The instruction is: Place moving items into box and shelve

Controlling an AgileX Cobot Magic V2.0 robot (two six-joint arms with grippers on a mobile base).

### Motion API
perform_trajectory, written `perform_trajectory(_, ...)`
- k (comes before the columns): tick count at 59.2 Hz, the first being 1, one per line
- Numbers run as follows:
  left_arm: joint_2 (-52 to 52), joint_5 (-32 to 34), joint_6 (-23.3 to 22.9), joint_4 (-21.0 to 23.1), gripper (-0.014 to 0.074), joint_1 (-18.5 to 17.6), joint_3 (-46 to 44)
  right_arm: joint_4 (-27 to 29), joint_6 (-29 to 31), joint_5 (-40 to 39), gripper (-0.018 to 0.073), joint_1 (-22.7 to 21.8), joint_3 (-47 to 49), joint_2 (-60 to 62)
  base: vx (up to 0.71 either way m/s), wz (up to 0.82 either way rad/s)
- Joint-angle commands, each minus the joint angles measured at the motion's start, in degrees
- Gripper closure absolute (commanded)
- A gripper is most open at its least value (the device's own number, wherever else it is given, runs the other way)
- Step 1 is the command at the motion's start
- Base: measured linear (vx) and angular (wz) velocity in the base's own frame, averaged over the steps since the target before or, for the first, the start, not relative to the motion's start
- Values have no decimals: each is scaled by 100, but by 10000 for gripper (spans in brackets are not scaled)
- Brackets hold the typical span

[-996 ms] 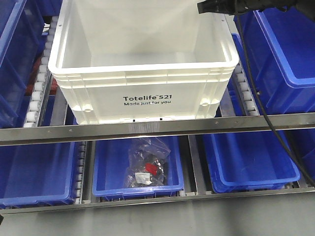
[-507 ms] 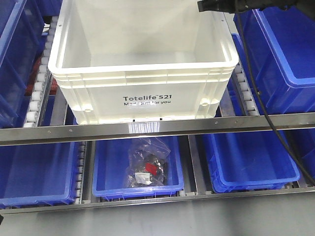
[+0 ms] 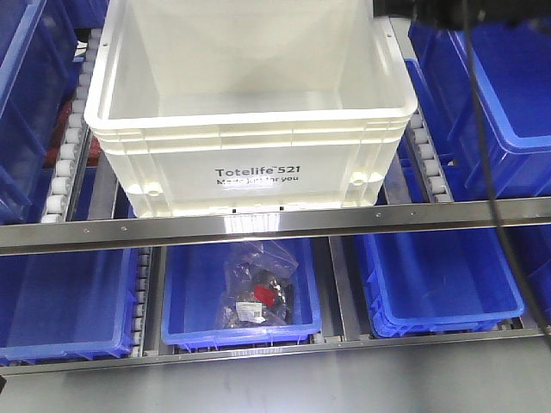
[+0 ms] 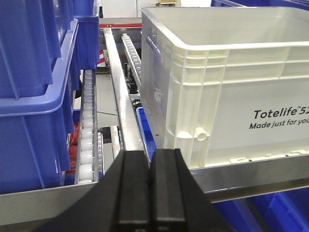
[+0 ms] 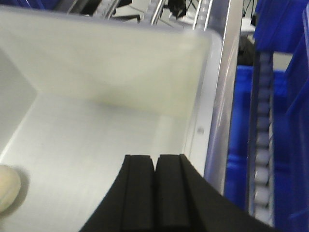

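**Shelving the white tote**

White Totelife tote (image 3: 250, 129) is sitting on the roller shelf rail (image 3: 275, 222), between blue bins (image 3: 491, 95). A pale roundish item (image 5: 7, 187) is lying inside. I'm holding my left gripper (image 4: 149, 186) and right gripper (image 5: 154, 191) closed, empty. Judging next: pushing squarely on the wall, avoiding skew.

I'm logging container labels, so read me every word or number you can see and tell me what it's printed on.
"Totelife 521": front wall of the white crate, cut off as "Totelife 52" in the left wrist view.
"Made just for you": line beneath it on the same wall.
Label on the bagged item in the lower blue bin: too small to read.
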State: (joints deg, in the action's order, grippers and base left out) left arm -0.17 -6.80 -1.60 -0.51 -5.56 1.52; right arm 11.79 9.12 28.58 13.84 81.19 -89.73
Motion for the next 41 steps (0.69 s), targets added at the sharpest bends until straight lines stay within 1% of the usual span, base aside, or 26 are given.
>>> perform_trajectory(1,86,511,12,51,603,-12,-55,205,34,-571,567,10,-455,348,0,0)
perform_trajectory(6,86,511,12,51,603,-12,-55,339,34,-1058,567,10,-1221,698,0,0)
perform_trajectory(11,86,511,12,51,603,-12,-55,344,34,-1658,567,10,-1994,1280,0,0)
perform_trajectory(13,86,511,12,51,603,-12,-55,344,34,-2037,567,10,-2522,1838,0,0)
perform_trajectory(17,86,511,12,51,603,-12,-55,344,39,-2320,567,10,-3064,2629,0,0)
perform_trajectory(22,86,511,12,51,603,-12,-55,327,214,-2490,567,10,-3722,3587,0,0)
perform_trajectory(32,86,511,12,51,603,-12,-55,325,587,-2536,567,4,-5043,6103,0,0)
perform_trajectory(37,86,511,12,51,603,-12,-55,325,638,-2536,567,-162,-5686,7395,0,0)
perform_trajectory(41,86,511,12,51,603,-12,-55,325,638,-2541,567,-373,-6229,8019,0,0)
